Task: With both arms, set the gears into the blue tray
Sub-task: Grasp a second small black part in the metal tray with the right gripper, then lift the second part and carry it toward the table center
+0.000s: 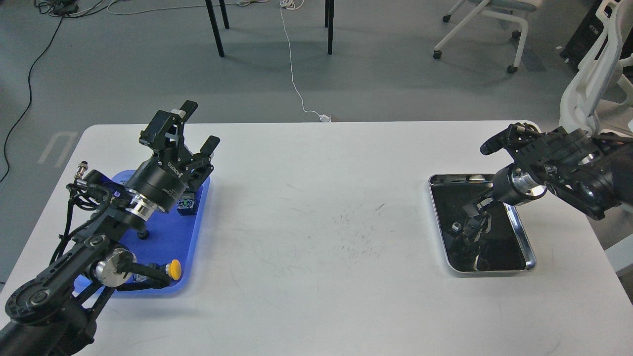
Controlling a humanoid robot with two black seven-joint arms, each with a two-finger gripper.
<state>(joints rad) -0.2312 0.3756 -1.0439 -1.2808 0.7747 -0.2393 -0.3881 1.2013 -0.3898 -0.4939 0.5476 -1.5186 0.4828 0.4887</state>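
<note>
Left pincer raised, fingers spread wide, empty. Right pincer pointing left, finger state indiscernible.

Beyond my white table lies grey floor. Black table legs stand there. White office chairs sit right, cables trailing.

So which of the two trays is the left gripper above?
The flat bright blue plastic tray at the table's left; the open left gripper is over its far end. The shiny steel tray sits on the right.
</note>
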